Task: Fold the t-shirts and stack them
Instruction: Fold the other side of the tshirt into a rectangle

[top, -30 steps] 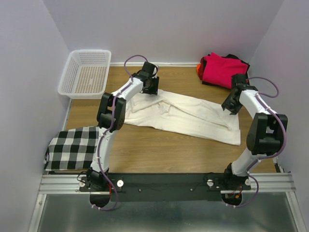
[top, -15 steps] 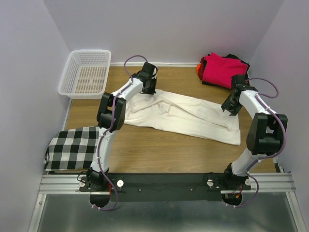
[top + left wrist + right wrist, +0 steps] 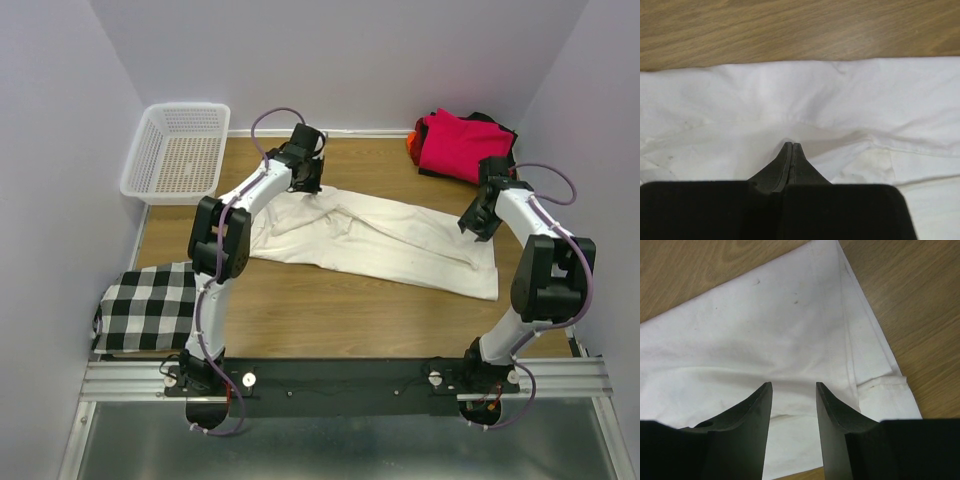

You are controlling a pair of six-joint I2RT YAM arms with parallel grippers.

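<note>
We see the cream t-shirt (image 3: 390, 240) spread across the middle of the worktop (image 3: 330, 310). Our left tool (image 3: 791, 146) is pressed together on the fabric at its 11 o'clock edge. Our right tool (image 3: 794, 386) stands apart over its 3 o'clock end.

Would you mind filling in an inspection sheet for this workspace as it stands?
Surface: wooden table, wood showing around the cloth.
Job's things: cream t-shirt lies spread and creased across the middle; magenta-red shirt folded in the far right corner, over black shirt and orange shirt.
Clutter: white mesh basket far left; checked cloth at the near left edge.
Grippers: left gripper jaws shut, apparently pinching a pucker of the cream t-shirt; right gripper jaws open over its right end.
Cables: purple cables loop at each wrist, off the cloth.
Surroundings: pale walls on three sides; metal rail at the near edge.
</note>
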